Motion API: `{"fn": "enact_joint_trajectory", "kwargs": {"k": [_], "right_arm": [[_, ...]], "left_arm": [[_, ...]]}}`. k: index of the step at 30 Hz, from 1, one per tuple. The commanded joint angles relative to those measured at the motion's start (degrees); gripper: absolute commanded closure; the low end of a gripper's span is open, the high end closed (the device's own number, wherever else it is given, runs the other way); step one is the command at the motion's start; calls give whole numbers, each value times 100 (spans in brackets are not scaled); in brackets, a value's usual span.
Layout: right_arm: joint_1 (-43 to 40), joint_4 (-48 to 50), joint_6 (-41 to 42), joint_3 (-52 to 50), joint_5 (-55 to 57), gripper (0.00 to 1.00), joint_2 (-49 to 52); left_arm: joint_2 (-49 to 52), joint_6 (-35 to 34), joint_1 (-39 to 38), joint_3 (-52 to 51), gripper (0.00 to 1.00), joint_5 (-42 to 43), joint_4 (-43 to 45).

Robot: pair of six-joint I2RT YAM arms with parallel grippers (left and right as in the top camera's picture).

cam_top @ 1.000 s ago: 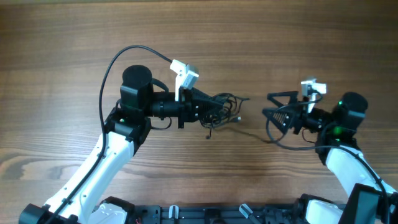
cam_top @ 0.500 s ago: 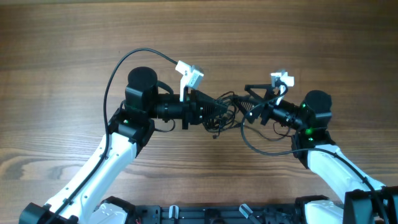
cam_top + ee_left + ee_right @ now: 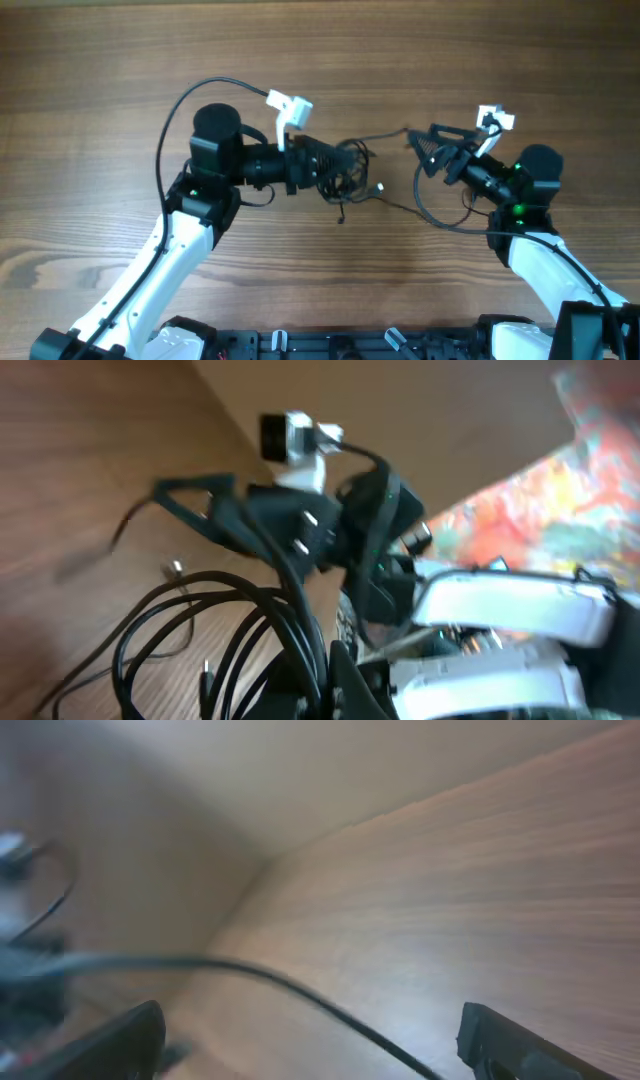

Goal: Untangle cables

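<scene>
Near the middle of the wooden table (image 3: 320, 60), the cables (image 3: 348, 168) sit as a bunch of thin black loops at the tip of the left gripper (image 3: 328, 172); the bunch itself has no clear long axis, but its loose ends do. One strand (image 3: 385, 136) leaves the top of the bunch and runs to the right, roughly level, ending just beside the right gripper (image 3: 422, 152); whether its tip touches that gripper cannot be made out from overhead. A second thin tail trails down and to the right, with a tiny pale plug end (image 3: 381, 186) hanging in the air (a shorter end hangs below the bunch).

The left gripper appears pressed together on the loops; in the left wrist view they gather and vanish between the jaws at the bottom edge, where blur and the frame's cut hide the actual contact.

The right gripper stands spread wide; in the right wrist view its fingers (image 3: 110, 1042) sit at the two lower corners, well apart, and a blurred black line (image 3: 250, 970) arcs between them; I cannot tell whether it is a thin wire or the arm's thicker cable (image 3: 430, 205).
</scene>
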Motion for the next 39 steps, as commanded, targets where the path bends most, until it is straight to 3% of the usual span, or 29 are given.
{"fn": "enact_joint_trajectory", "kwargs": {"k": [1, 8, 16, 20, 22, 25, 27, 31, 34, 36, 39], "right_arm": [[184, 57, -999, 28, -1521, 4, 22], [835, 337, -1123, 28, -813, 3, 22], [1099, 284, -964, 28, 1521, 5, 22], [1097, 236, -686, 28, 2328, 4, 22], [1080, -92, -461, 28, 3331, 4, 22], [846, -627, -461, 28, 3735, 3, 22], [728, -852, -476, 28, 3595, 0, 22], [420, -850, -498, 28, 1991, 0, 22], [-83, -824, -201, 28, 992, 0, 20], [-433, -769, 205, 28, 538, 0, 20], [-612, -745, 398, 28, -140, 0, 22]], "left_arm": [[-94, -317, 28, 7, 96, -297, 39], [-94, -914, 9, 7, 96, -273, 42], [-94, -874, -588, 7, 96, -271, 46], [-94, -841, -828, 7, 96, 839, 870], [-94, -841, -839, 7, 96, 1379, 1119], [-94, -835, -835, 7, 96, 1550, 1115], [-94, -323, -813, 7, 92, 1539, 1110], [-94, -90, -544, 7, 96, 442, 721], [-94, -98, -411, 7, 94, -1226, 66], [-92, -114, -411, 7, 88, -2164, -295], [-76, -210, -411, 7, 96, -2771, -608]]}}
